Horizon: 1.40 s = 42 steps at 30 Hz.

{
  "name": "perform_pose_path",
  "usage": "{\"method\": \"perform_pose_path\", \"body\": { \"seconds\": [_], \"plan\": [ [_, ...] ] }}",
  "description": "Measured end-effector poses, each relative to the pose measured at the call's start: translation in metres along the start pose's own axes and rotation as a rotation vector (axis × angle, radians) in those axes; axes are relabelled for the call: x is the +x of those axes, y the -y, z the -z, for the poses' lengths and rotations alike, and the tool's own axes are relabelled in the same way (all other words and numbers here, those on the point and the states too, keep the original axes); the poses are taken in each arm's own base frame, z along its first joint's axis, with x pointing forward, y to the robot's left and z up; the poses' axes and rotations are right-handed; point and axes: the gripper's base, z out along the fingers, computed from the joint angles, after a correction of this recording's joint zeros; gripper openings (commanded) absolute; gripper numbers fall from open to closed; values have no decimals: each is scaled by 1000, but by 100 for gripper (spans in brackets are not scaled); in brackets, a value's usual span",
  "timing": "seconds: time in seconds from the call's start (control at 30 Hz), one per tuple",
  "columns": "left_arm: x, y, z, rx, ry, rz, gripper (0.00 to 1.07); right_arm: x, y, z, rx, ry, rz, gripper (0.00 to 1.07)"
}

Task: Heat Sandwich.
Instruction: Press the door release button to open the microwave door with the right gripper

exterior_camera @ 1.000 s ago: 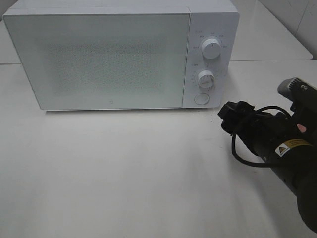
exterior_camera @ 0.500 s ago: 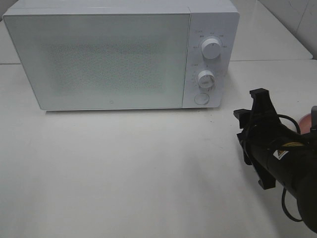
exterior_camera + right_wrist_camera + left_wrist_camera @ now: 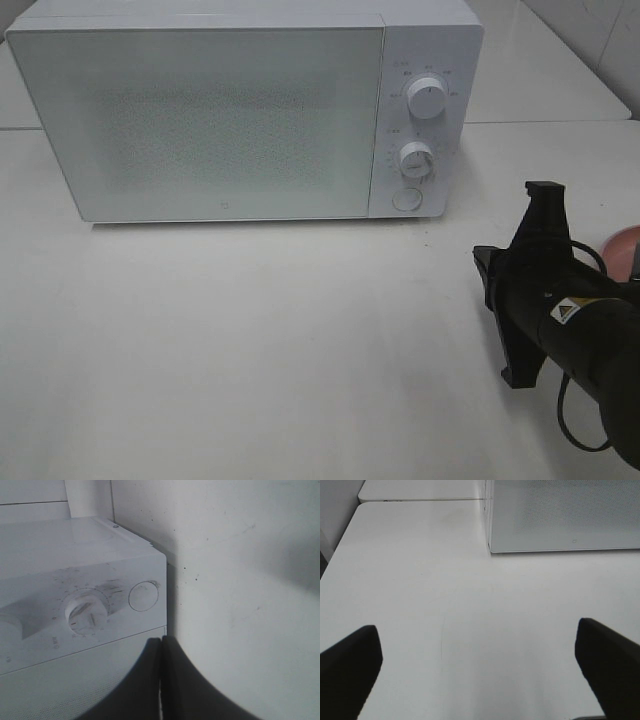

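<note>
Microwave door (image 3: 200,110) stands closed, right tool (image 3: 161,643) pressed together empty, left tool (image 3: 475,625) spread wide.

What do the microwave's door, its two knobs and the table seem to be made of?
Microwave door: probably glass or glossy plastic; pale, with a fine dotted mesh showing. Upper knob and lower knob: apparently white moulded plastic, smooth, each with a raised pointer bar. Table: white, smooth, faintly shiny; laminate or painted board, the look leaves it open.
</note>
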Motion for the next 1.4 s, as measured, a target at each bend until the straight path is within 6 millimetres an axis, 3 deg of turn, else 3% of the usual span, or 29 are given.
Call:
{"method": "perform_pose_path", "body": {
  "seconds": [0.27,0.73,1.4],
  "plan": [
    [0,0,0,0,0,0,101,4,0,-3,16,-9,19,1],
    [0,0,0,0,0,0,101,20,6,-30,38,-9,42,1],
    [0,0,0,0,0,0,101,17,-9,-93,6,10,35,1]
  ]
}}
